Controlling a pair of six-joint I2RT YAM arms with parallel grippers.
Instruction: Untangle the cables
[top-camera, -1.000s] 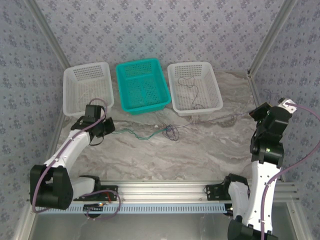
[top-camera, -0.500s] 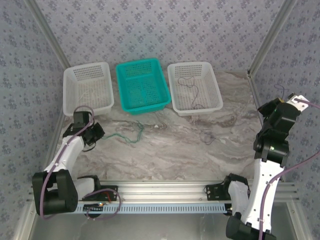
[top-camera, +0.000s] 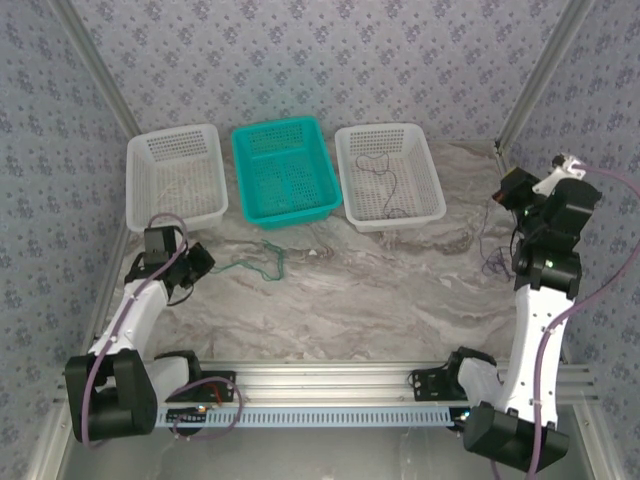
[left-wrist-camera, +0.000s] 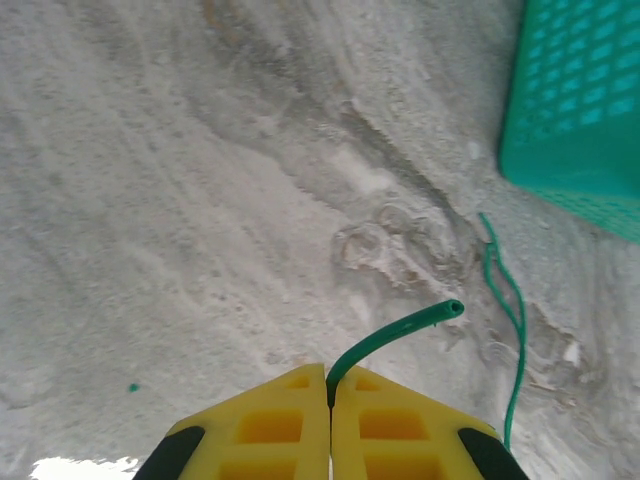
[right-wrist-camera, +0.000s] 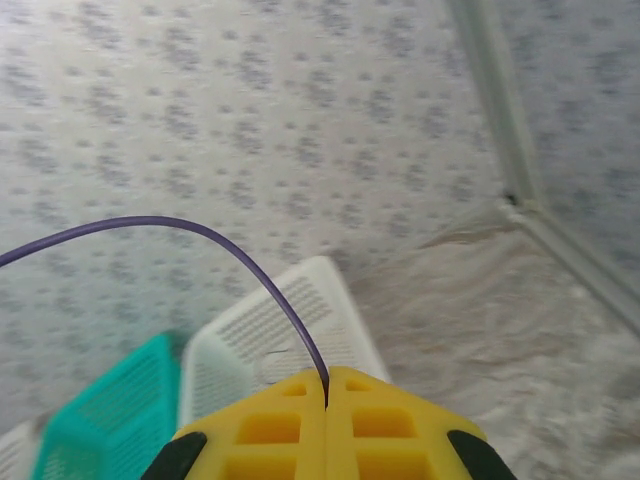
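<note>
A green cable (top-camera: 258, 266) lies on the marble table in front of the teal basket (top-camera: 285, 170). Its near end (left-wrist-camera: 400, 330) is pinched between the yellow fingers of my left gripper (left-wrist-camera: 329, 372), which is shut low over the table at the left (top-camera: 195, 262). My right gripper (right-wrist-camera: 327, 375) is shut on a thin dark purple cable (right-wrist-camera: 250, 262). That gripper is raised at the far right (top-camera: 511, 190), and the dark cable (top-camera: 490, 260) hangs from it down to the table. Another dark cable (top-camera: 385, 178) lies inside the right white basket (top-camera: 432, 205).
Three baskets stand in a row at the back: a white one (top-camera: 140, 215) on the left, the teal one in the middle, a white one on the right. A small pale bit (top-camera: 315, 252) lies on the table. Patterned walls and metal frame posts close in both sides.
The two cables have come apart. My left gripper drew the green one left. My right gripper carried the dark one to the right and lifted it.
</note>
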